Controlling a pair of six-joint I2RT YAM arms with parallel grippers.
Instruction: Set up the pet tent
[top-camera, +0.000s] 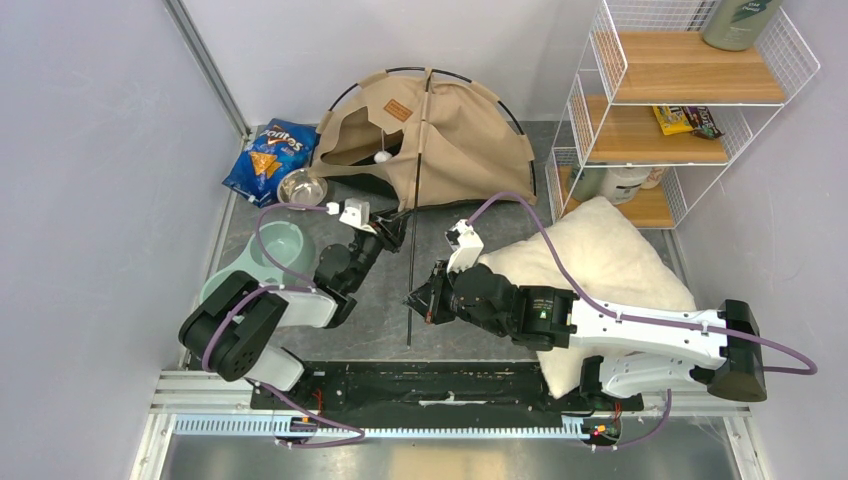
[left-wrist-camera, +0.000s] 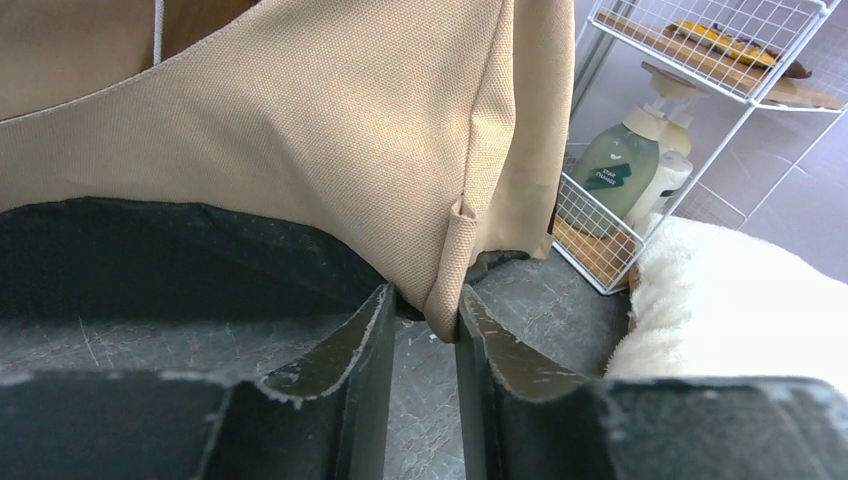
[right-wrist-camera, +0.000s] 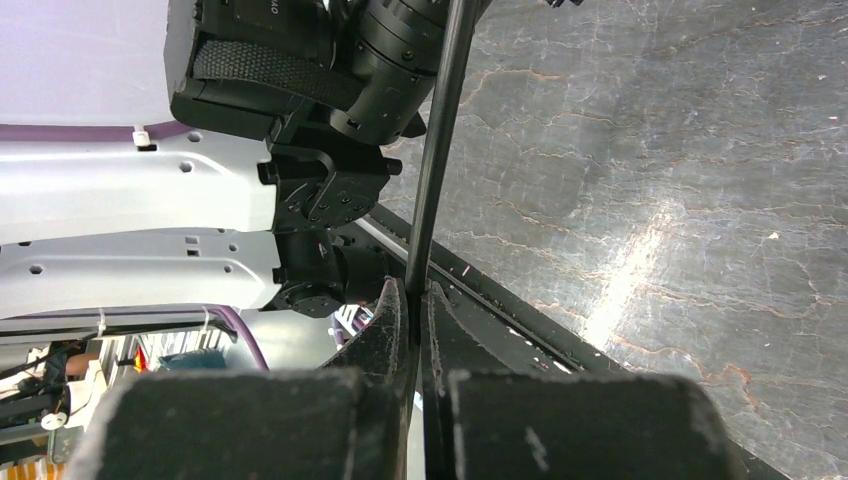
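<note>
Grey marbled table (top-camera: 385, 320), white walls, wire shelf (top-camera: 592, 110) at far right. Pet tent (top-camera: 460, 135) is seen at the far middle of the table, half raised, with its arched doorway toward the left in the top view and a fluffy white pillow (top-camera: 600, 255) near its right front. 1 black pole (right-wrist-camera: 440, 150) is run from the tent's top down toward the arm bases, its lower end lying clear of the fabric. Right gripper (right-wrist-camera: 418, 300) is clamped on that pole near its lower end, fingers fully closed around it. Left gripper (left-wrist-camera: 424, 308) is placed at the tent's front hem, where a small fabric corner (left-wrist-camera: 452, 260) hangs between the 2 fingers (left-wrist-camera: 372, 335). The gap is narrow; 1 pad is touched by the cloth and a slit is seen on the other side, so a firm pinch cannot be confirmed. Step judged in hand: the hem corner is to be secured so the pole end can be seated. The next move calls for the corner to be pinched and held steady, then the pole to be bent and its tip steered to that corner without sliding through the closed fingers. Task is judged partway done.
</note>
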